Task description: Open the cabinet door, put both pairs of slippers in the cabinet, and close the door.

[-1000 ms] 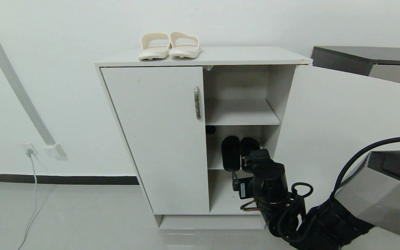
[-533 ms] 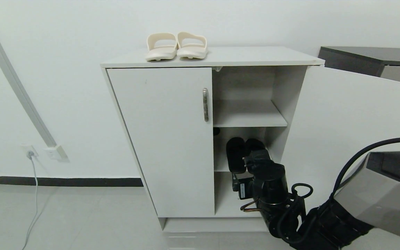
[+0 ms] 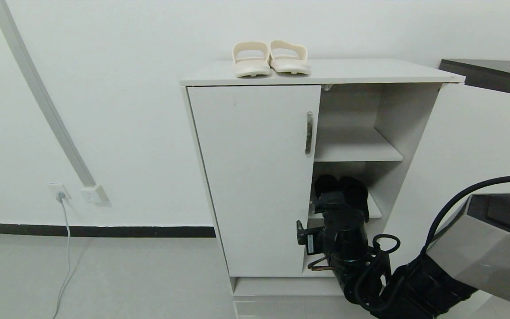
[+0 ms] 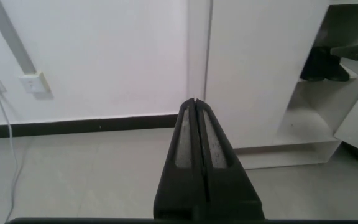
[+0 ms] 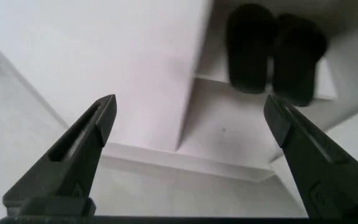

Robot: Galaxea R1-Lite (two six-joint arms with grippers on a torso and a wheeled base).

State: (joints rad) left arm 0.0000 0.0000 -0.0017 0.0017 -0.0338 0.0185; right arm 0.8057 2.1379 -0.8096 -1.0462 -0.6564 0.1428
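The white cabinet (image 3: 255, 177) has its left door closed and its right door (image 3: 472, 146) swung wide. A beige pair of slippers (image 3: 271, 60) lies on its top. A black pair of slippers (image 3: 345, 188) lies on the middle shelf, also seen in the right wrist view (image 5: 275, 53) and far off in the left wrist view (image 4: 327, 64). My right gripper (image 3: 338, 200) is just in front of that shelf, open and holding nothing, its fingers (image 5: 86, 143) spread wide below the black pair. My left gripper (image 4: 195, 134) is shut and empty, low over the floor left of the cabinet.
A wall socket with a hanging cable (image 3: 58, 195) and a slanted grey conduit (image 3: 42, 97) are on the wall at the left. A dark grey unit (image 3: 489, 71) stands behind the open door. Bare tiled floor (image 3: 104, 279) lies left of the cabinet.
The whole head picture has shifted right, so the camera moved. My right gripper now sits nearer the closed door's edge, directly in front of the black slippers.
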